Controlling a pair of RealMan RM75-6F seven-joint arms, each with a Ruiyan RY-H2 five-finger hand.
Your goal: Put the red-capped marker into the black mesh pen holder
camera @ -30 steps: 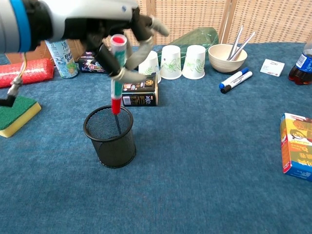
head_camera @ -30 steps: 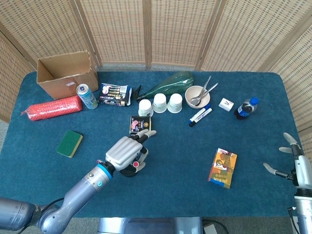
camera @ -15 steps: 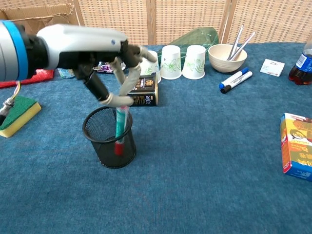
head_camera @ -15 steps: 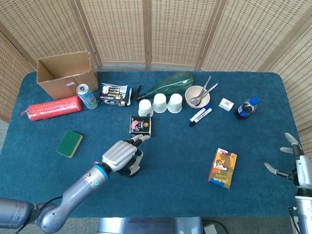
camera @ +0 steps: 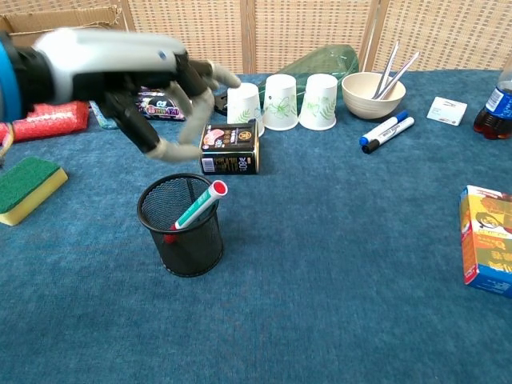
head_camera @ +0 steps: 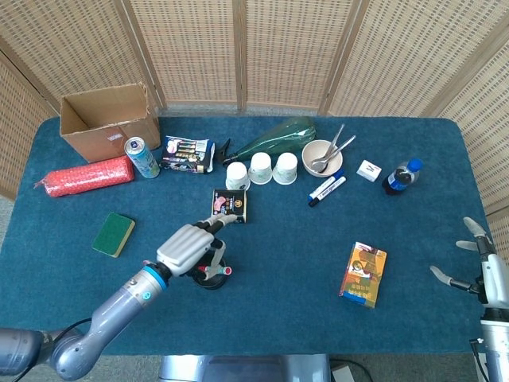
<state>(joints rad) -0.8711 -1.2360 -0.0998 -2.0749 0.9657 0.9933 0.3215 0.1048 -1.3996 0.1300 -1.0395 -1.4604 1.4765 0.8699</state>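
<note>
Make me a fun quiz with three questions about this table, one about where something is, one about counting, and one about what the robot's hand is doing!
1. Where is the red-capped marker?
A. Inside the black mesh pen holder, leaning on its rim
B. Lying beside the green sponge
C. In the cream bowl

2. How many white paper cups stand in the row?
A. Two
B. Three
C. Five

3. What is the left hand doing?
A. Gripping the marker
B. Pressing on the pen holder
C. Holding nothing, above and behind the pen holder

Answers:
1. A, because the chest view shows the marker slanting in the holder with one red end at the rim.
2. B, because one white paper cup, a second and a third stand side by side.
3. C, because its fingers are apart and clear of the marker.
</note>
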